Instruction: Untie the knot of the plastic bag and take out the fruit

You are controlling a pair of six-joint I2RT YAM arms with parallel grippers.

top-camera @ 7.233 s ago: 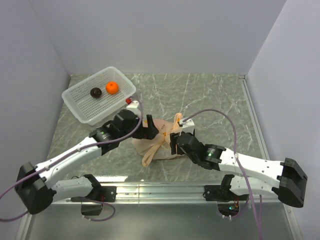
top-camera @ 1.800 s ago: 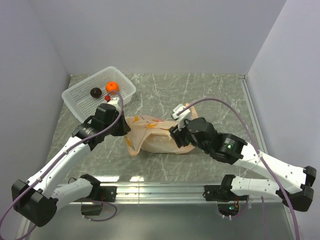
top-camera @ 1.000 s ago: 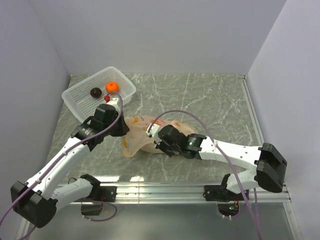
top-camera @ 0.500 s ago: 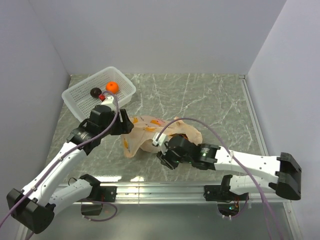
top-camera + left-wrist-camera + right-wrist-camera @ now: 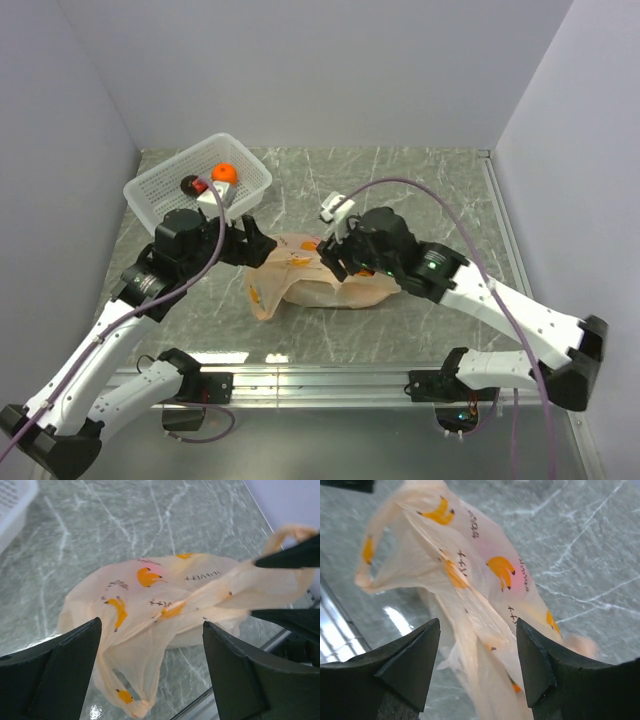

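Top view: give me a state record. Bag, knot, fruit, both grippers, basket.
bag: plastic bag lying on the marble table, between the grippers
knot: none seen; handles spread loose
fruit: none outside the bag and basket; pinkish shape shows through
left gripper: open, at the bag's left end
right gripper: open, over the bag's middle
basket: white basket, far left, holds a tangerine and a dark brown round fruit

I've got the left gripper [image 5: 260, 243] reaching in toward centre, jaws spread wide. The right gripper [image 5: 330, 260] faces it, angled down, jaws parted too, apparently clamping nothing.
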